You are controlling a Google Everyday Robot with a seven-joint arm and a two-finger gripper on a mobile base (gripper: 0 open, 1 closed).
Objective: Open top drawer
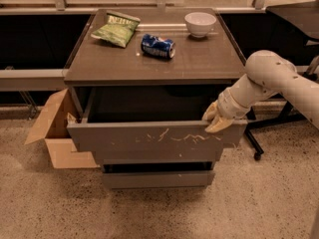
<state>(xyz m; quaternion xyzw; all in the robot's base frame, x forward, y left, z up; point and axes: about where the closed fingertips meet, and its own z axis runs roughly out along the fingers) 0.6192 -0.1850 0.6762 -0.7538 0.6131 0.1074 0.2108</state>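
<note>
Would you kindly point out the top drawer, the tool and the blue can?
top drawer [144, 137]: camera view, middle of its scratched front panel.
tool [215, 120]: camera view, its tip, at the drawer front's upper right edge.
blue can [158, 46]: camera view, middle of its side.

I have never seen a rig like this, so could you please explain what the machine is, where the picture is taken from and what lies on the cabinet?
The white arm on the right belongs to a mobile robot with a single arm. Its gripper, a two-finger clamp, is at the upper right edge of the top drawer, which stands pulled out with its dark inside showing. Whether the gripper actually grips that edge cannot be told.

There is one camera, looking down at the cabinet from the front; where it is mounted is not known.

On the cabinet top lie a green chip bag, a blue can on its side and a white bowl. A cardboard box stands on the floor to the left of the cabinet.
</note>
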